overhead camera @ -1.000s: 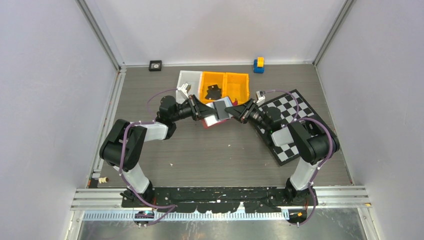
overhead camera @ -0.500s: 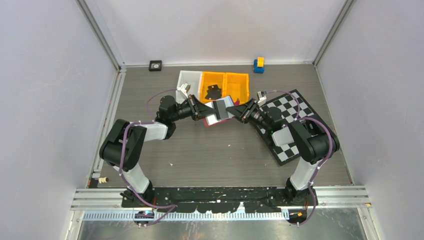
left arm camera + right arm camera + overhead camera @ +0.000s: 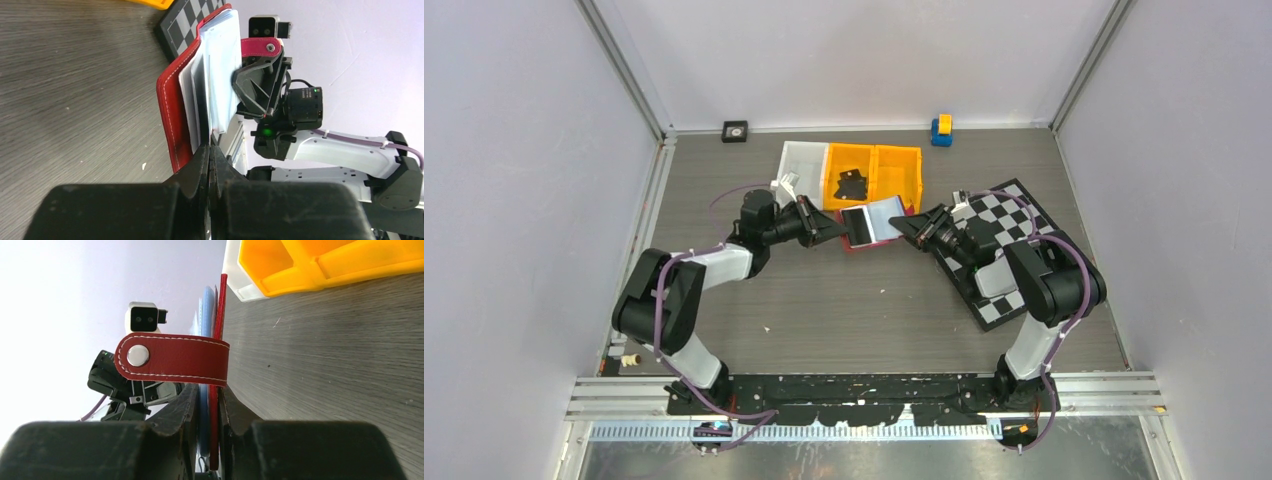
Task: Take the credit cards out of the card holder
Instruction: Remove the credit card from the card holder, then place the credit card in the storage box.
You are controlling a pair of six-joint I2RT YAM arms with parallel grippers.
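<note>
At centre | card holder (image 3: 871, 222) open | left hand (image 3: 838, 230) grips its left edge | right hand (image 3: 903, 226) its right

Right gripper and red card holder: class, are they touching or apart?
Touching. The right wrist view shows the right gripper pinching the card holder between both fingers, no gap.

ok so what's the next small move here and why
Probably open the left gripper and re-pinch just one card edge inside the pale sleeves, leaving the right gripper to hold. Both are shut on the card holder, which is spread open between them, and no card is out.
</note>
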